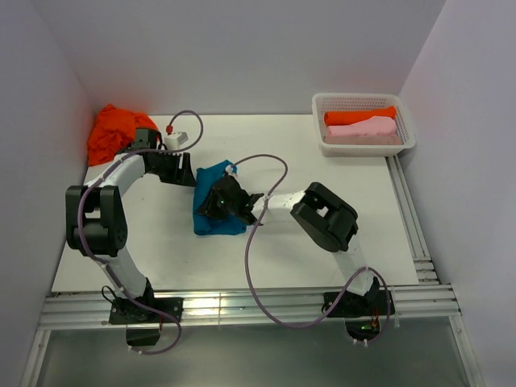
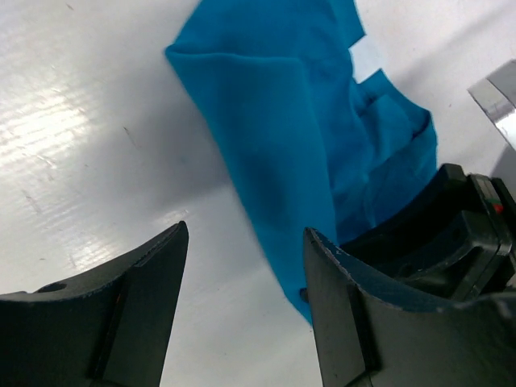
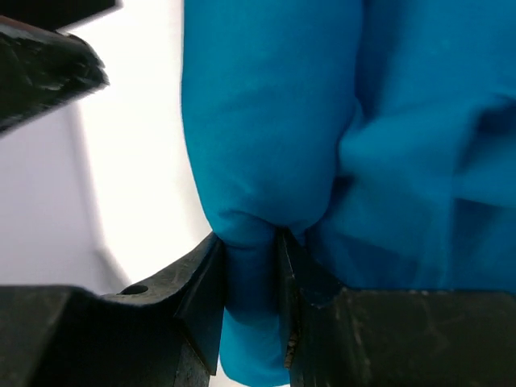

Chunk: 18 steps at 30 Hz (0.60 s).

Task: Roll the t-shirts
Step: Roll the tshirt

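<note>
A teal-blue t-shirt (image 1: 211, 219) lies folded in the middle of the table. My right gripper (image 1: 219, 198) rests on top of it. In the right wrist view this gripper (image 3: 251, 251) is shut on a thick fold of the teal t-shirt (image 3: 274, 121). My left gripper (image 1: 188, 170) is at the shirt's far left corner. It (image 2: 246, 242) stands open over bare table, its right finger (image 2: 339, 282) at the edge of the teal cloth (image 2: 290, 137). An orange t-shirt (image 1: 115, 129) lies crumpled at the back left.
A white lattice basket (image 1: 367, 149) at the back right holds a rolled orange shirt (image 1: 359, 115) and a rolled pink one (image 1: 364, 128). Metal rails (image 1: 411, 218) run along the table's right and near edges. Purple cables loop over both arms.
</note>
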Each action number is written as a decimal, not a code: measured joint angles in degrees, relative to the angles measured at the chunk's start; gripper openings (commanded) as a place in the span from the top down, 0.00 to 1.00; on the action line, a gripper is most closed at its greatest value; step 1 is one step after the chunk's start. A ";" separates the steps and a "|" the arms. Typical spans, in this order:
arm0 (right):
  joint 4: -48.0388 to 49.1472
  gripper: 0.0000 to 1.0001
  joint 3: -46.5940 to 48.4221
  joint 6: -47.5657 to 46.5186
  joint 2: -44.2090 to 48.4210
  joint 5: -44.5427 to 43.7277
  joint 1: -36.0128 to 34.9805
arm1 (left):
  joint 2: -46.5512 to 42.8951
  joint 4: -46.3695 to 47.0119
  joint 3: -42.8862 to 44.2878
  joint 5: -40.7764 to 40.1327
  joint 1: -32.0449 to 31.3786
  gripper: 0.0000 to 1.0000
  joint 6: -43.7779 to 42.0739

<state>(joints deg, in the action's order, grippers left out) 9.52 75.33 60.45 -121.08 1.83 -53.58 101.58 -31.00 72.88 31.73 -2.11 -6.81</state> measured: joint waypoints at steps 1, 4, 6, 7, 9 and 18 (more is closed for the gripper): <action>3.80 0.69 -1.77 1.31 -0.02 1.79 0.28 | 0.00 0.22 -0.59 0.22 0.00 0.36 0.00; 12.90 0.67 -5.99 5.09 -0.44 6.05 1.16 | 0.04 0.63 -1.64 0.44 -0.02 0.36 0.00; 18.23 0.65 -7.93 7.69 -1.22 8.07 1.68 | 0.20 1.03 -1.92 0.37 -0.04 0.36 0.00; 19.93 0.65 -8.63 8.59 -1.42 8.63 1.86 | 0.42 1.29 -1.95 0.24 -0.11 0.37 0.02; 23.56 0.65 -10.38 10.78 -1.64 9.38 2.27 | 1.05 1.88 -1.95 -0.44 -0.42 0.37 0.02; 30.60 0.58 -15.37 17.81 -1.64 8.70 2.84 | 4.90 5.40 -2.43 -5.33 -4.07 0.37 1.51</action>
<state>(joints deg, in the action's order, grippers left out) 40.12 59.96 78.26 -122.72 10.52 -50.74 106.48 -25.61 70.46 26.39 -6.17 -5.30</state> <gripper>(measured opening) 0.409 0.628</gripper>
